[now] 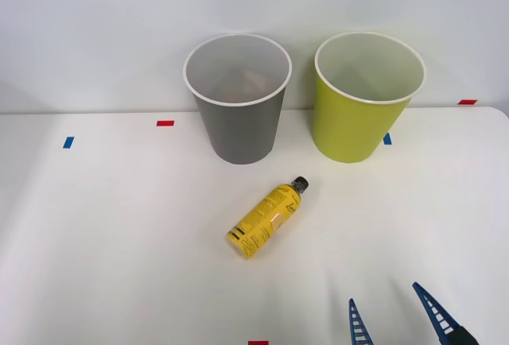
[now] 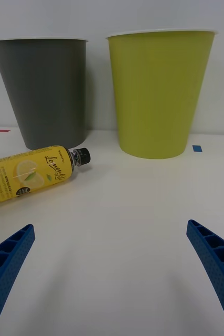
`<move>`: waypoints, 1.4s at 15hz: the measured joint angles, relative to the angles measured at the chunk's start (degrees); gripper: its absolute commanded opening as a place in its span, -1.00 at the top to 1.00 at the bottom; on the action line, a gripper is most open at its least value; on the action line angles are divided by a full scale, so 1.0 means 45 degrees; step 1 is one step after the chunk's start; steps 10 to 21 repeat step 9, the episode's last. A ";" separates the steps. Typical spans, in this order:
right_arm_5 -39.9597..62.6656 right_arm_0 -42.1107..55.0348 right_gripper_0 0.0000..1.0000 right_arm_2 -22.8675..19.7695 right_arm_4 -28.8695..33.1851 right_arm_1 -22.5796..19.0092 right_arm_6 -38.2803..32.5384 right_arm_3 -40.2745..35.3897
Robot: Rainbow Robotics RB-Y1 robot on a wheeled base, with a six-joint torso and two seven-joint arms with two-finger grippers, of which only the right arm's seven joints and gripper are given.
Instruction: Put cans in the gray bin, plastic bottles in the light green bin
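A: What sits on the counter [image 1: 95, 226]?

B: A smooth white counter carries two tall round bins, each tapering toward its base, with a white rim and a pale inside. The gray bin [image 1: 238, 126] stands at upper centre of the front view, the light green bin [image 1: 358, 122] just to its right, with a narrow gap between them.

A: And the bottle?

B: The plastic bottle [image 1: 265, 219] lies on its side in the middle of the frame, below the gray bin and apart from it. It is slim, wrapped in a glossy yellow label with black print, and its small black cap points up and right, toward the gap between the bins.

A: Anything inside the gray bin?

B: A faint reddish shape shows near its bottom; I cannot tell what it is.

A: The gripper?

B: The right gripper [image 1: 395, 313] is at the lower right edge of the front view. Its blue ribbed fingers [image 2: 216, 262] are spread wide with nothing between them, well apart from the bottle.

A: Other marks?

B: Small red [image 1: 165, 123] and blue tape [image 1: 68, 142] bits lie flat on the counter.
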 measured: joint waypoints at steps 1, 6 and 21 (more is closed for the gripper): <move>0.0000 0.0000 -1.00 0.0000 0.0000 0.0000 0.0000 0.0000; 0.0000 0.0000 -1.00 0.0000 0.0000 0.0000 0.0000 0.0000; 0.0000 0.0000 -1.00 0.0000 0.0000 0.0000 0.0000 0.0000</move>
